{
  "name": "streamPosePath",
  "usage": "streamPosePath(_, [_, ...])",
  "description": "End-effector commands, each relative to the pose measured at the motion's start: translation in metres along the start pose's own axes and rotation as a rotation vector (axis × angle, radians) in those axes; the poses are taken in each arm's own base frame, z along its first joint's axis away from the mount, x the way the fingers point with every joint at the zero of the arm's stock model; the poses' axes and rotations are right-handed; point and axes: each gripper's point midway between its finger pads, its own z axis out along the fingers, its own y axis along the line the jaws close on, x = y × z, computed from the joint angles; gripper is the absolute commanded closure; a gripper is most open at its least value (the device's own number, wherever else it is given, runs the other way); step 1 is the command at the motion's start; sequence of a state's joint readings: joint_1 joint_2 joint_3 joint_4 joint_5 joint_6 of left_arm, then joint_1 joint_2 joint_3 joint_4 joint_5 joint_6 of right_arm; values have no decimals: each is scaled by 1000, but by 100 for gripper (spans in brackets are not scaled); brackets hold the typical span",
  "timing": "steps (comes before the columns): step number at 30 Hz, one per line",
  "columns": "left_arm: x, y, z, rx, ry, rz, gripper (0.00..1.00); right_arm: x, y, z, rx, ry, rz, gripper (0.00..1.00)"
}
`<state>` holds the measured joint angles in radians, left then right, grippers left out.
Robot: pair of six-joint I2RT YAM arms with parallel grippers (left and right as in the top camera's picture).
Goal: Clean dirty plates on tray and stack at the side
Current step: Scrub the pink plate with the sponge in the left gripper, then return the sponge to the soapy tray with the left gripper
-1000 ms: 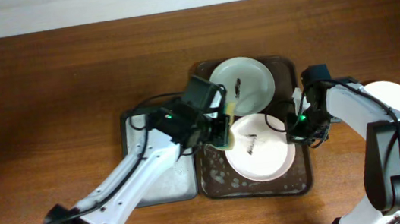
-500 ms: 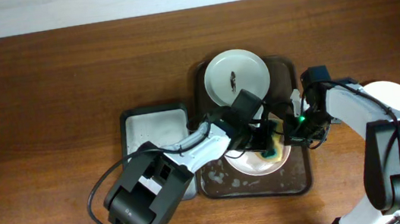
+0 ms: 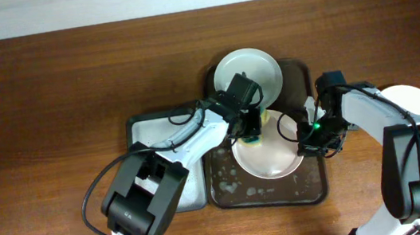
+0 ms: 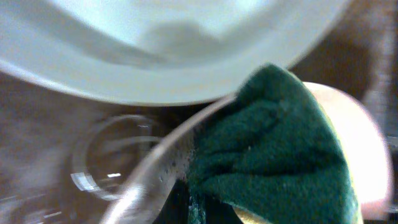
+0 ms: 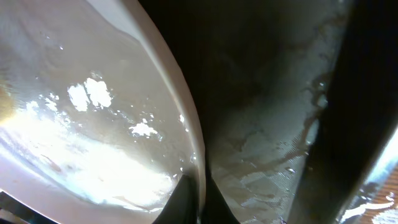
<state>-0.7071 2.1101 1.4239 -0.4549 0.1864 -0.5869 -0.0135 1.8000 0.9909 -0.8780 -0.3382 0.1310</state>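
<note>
The dark brown tray (image 3: 313, 189) holds two plates. A white plate (image 3: 261, 75) lies at the back, with a dark smear near its centre. A pale pinkish plate (image 3: 272, 162) lies in front and its centre shows no smear. My left gripper (image 3: 250, 131) is shut on a green-yellow sponge (image 4: 273, 143) pressed on the front plate's far left edge (image 4: 354, 130), just below the white plate (image 4: 174, 56). My right gripper (image 3: 307, 144) is shut on the front plate's right rim (image 5: 198, 155). A third white plate (image 3: 417, 104) lies on the table to the right of the tray.
A smaller grey tray (image 3: 156, 132) sits to the left of the brown tray, under my left arm. The brown tray's floor (image 5: 267, 124) is wet, with droplets along the front. The table's back edge meets a white wall.
My left gripper has carried the sponge from the front plate's right centre back to its far left edge. The smear seen on that plate one second ago no longer shows. The right gripper has stayed.
</note>
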Motion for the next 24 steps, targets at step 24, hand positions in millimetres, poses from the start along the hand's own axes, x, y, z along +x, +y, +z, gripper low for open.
streamPosePath(24, [15, 77, -95, -506, -34, -4, 100, 6, -13, -33, 134, -114, -41, 96])
